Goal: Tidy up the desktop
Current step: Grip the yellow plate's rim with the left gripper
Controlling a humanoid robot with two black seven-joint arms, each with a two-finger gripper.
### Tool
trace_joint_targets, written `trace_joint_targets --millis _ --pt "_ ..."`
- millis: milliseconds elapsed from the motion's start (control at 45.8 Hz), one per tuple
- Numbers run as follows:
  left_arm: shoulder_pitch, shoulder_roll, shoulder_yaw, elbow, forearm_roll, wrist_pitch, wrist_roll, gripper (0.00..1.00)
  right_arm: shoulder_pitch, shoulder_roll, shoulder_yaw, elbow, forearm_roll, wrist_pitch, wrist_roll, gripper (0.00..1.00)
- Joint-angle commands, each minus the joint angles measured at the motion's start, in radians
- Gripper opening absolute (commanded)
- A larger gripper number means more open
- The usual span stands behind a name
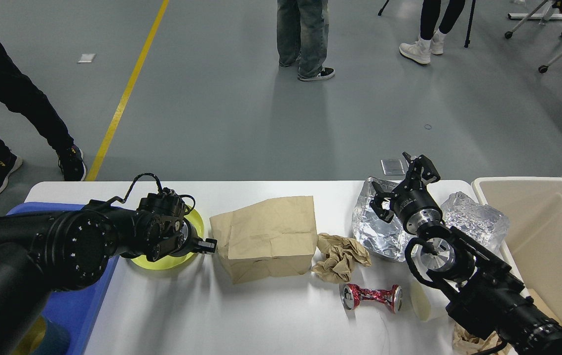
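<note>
The white desktop [261, 320] holds a brown paper bag [266, 236], a crumpled brown paper wad [340, 256], a crushed red can [372, 297], crumpled silver foil [377, 229], a clear crumpled plastic wrap [478, 219] and a yellow plate [194, 224]. My left gripper [206, 245] reaches over the plate, its tip at the bag's left edge; its fingers cannot be told apart. My right gripper [401, 186] is open and empty, hovering above the foil's far side.
A blue tray [78, 305] lies at the table's left end under my left arm. A beige bin [547, 231] stands at the right end. A white cup [421, 301] lies beside the can. People stand on the floor beyond the table.
</note>
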State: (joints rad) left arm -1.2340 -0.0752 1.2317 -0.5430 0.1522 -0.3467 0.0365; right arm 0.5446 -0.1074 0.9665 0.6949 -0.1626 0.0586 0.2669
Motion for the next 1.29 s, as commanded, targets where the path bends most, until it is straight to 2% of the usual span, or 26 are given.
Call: trace_joint_targets --millis 0,612,787,984,1115,1268 --pt "0.001 0.0 -0.008 0.002 0.001 0.003 0.0 0.32 0.0 0.0 0.0 0.0 0.0 0.0 0.0 1.0" --pt "0.021 -0.003 -0.018 0.008 0.001 0.002 0.002 0.31 0.0 0.0 0.0 0.0 0.0 0.001 0.0 1.0" --pt "0.022 -0.005 -0.018 0.008 0.001 -0.008 0.013 0.21 0.0 0.0 0.001 0.0 0.0 0.0 0.0 1.0" --pt "0.021 -0.005 -0.018 0.009 0.001 -0.005 0.016 0.17 0.0 0.0 0.0 0.0 0.0 0.001 0.0 1.0" --pt "0.019 -0.003 -0.015 0.009 0.003 -0.008 0.016 0.06 0.0 0.0 0.0 0.0 0.0 0.001 0.0 1.0" --pt "0.018 -0.001 -0.017 0.025 0.003 0.0 0.016 0.0 0.0 0.0 0.0 0.0 0.0 0.0 0.0 1.0"
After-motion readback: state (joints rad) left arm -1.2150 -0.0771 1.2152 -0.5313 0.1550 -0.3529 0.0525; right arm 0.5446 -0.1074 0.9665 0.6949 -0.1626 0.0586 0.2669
